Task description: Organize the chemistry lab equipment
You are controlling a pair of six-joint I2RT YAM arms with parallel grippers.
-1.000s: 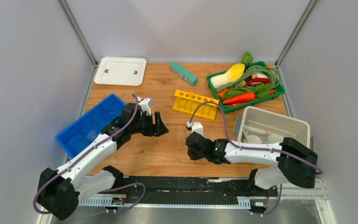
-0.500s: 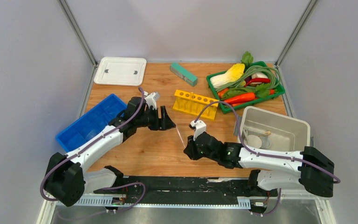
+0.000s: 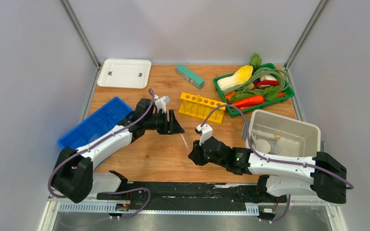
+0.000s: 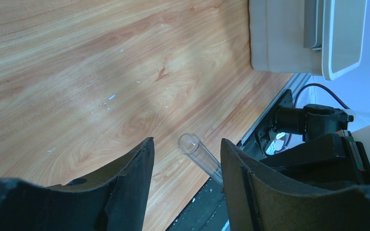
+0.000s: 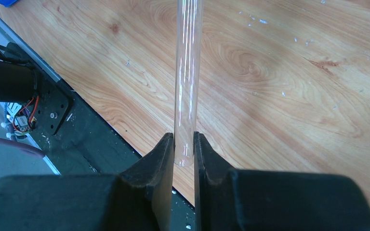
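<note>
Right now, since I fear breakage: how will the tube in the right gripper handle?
Likely stiff but fragile: the tube looks like thin clear glass. Probably slippery, since the right gripper pinches only one end of its smooth wall. Set on the table, being round, it would likely roll.

On wooden desk (image 3: 173, 156): yellow holed rack (image 3: 202, 107) centre; clear glass tube (image 3: 185, 141) before it; green basket (image 3: 285, 96) right; white tub (image 3: 282, 119) before basket; blue tray (image 3: 96, 125) left.

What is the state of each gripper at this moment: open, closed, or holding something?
Left gripper: open, with the end of the glass tube between its fingers, not gripped.
Right gripper: closed on the glass tube.
</note>
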